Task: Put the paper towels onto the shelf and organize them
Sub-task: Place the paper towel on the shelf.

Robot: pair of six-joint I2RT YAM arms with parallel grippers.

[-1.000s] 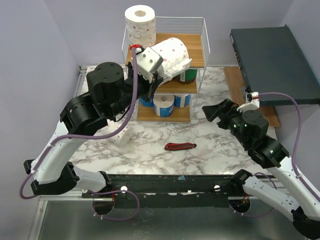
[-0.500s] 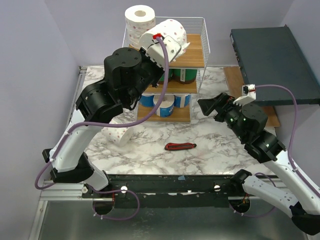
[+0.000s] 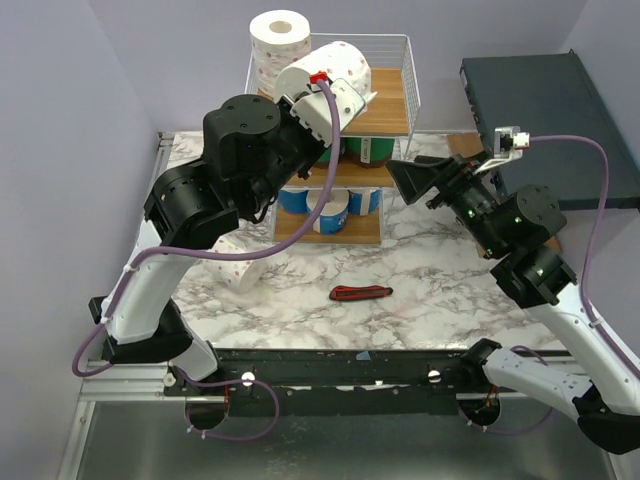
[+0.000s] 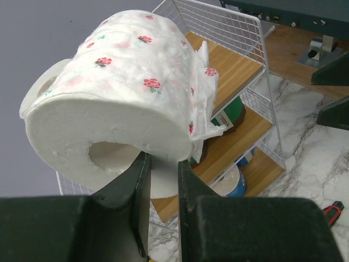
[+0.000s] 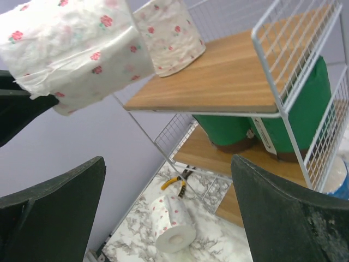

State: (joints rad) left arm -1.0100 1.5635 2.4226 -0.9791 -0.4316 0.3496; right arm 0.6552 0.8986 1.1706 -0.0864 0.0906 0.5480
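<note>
Currently: worktop (image 3: 420, 280) carries the shelf (image 3: 385, 100) at its far edge. Top tier has bare wood across the right half, a wire rail along back and right side, and an open front edge. Left jaws grip the wall of a flower-dotted roll (image 4: 125, 82) above the tier's left front. Its long axis is near horizontal, hollow core toward the wrist. Right jaws spread wide, empty, near the shelf's right front. Upright roll (image 3: 279, 45) stands back left. Green-wrapped rolls (image 5: 305, 109) sit on the middle tier, label unreadable.
</note>
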